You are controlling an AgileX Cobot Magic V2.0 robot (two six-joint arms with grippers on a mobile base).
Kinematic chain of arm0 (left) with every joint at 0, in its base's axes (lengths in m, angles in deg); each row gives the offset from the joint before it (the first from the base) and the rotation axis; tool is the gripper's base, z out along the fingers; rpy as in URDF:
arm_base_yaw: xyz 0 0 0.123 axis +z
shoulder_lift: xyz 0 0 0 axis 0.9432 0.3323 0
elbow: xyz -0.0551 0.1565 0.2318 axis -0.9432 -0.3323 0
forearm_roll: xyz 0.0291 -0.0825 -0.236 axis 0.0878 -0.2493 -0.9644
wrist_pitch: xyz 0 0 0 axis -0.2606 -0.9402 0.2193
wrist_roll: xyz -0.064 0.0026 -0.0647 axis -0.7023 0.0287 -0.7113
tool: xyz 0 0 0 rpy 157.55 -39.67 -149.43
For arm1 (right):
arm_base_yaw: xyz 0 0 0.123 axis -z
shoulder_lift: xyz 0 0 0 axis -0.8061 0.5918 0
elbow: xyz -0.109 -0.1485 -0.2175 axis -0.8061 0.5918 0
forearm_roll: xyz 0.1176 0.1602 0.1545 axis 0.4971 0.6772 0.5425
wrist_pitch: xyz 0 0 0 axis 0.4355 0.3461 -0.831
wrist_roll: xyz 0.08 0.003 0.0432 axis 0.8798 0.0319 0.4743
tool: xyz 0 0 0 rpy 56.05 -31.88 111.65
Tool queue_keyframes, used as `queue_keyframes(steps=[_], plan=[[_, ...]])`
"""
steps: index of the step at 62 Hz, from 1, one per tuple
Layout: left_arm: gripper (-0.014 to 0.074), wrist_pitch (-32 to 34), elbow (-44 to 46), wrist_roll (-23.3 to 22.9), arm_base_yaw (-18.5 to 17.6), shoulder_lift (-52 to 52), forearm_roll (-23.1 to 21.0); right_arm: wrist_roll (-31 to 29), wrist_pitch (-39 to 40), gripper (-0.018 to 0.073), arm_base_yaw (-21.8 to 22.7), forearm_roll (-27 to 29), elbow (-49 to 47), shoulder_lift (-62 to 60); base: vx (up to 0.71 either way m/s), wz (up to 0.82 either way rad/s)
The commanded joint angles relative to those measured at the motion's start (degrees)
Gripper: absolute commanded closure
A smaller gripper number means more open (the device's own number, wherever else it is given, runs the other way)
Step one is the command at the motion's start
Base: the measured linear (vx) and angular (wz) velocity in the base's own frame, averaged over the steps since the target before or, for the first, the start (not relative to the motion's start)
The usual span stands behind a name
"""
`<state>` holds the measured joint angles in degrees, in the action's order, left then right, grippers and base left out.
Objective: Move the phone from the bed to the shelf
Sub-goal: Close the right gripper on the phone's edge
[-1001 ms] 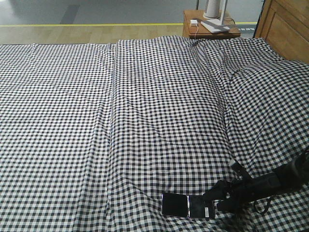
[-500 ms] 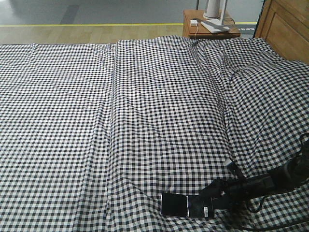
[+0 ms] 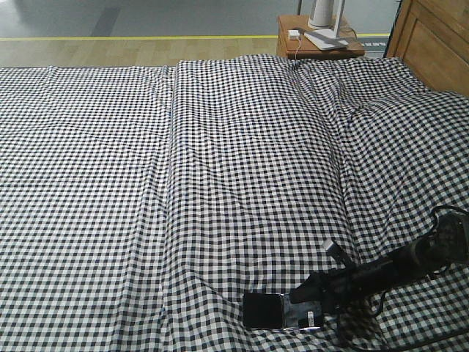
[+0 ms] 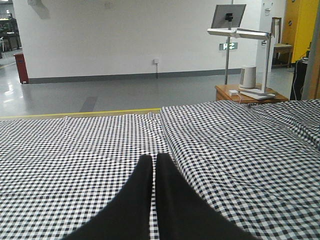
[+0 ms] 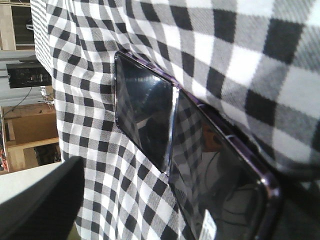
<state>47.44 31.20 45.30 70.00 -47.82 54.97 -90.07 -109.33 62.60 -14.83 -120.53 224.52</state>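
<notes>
The phone (image 3: 280, 312) lies flat on the checked bed (image 3: 220, 183) near its front edge, glossy black with a small white sticker at its right end. My right gripper (image 3: 306, 295) reaches in low from the right and is over that end. In the right wrist view the phone (image 5: 150, 115) fills the frame between the spread fingers (image 5: 42, 200), and the right gripper (image 5: 187, 172) is open around its sticker end. My left gripper (image 4: 153, 157) is shut on nothing, hovering above the bed (image 4: 75, 145). The shelf is out of view.
A small reddish-brown side table (image 3: 289, 45) with a white lamp base and charger stands beyond the bed's far right corner. The wooden headboard (image 3: 440, 44) runs along the right. Grey floor with a yellow line (image 3: 146, 37) lies past the bed.
My right arm has slid left along the cover, and its fingers now reach over the phone's right end. The phone has barely shifted.
</notes>
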Motion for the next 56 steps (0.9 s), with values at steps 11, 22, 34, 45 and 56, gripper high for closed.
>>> queue_keyframes(steps=[11,22,34,45,56], plan=[[0.0596,4.45,1.44,-0.17,-0.12,-0.25,-0.52,-0.40,-5.68,0.0202,-0.23,-4.50,-0.70,-3.02,0.00,0.00],[0.0596,4.45,1.44,-0.17,-0.12,-0.25,-0.52,-0.54,-5.30,0.0421,-0.16,-4.64,-0.70,-3.23,0.00,0.00],[0.0596,4.45,1.44,-0.17,-0.12,-0.25,-0.52,-0.54,-7.77,0.0570,3.06,-2.99,-0.70,-3.53,0.00,0.00],[0.0596,4.45,1.44,-0.17,-0.12,-0.25,-0.52,1.67,-8.90,0.0568,7.55,-3.12,-0.16,-4.66,0.00,0.00],[0.0596,4.45,1.44,-0.17,-0.12,-0.25,-0.52,-1.09,-8.90,0.0566,10.01,-3.23,4.24,-9.06,0.00,0.00]])
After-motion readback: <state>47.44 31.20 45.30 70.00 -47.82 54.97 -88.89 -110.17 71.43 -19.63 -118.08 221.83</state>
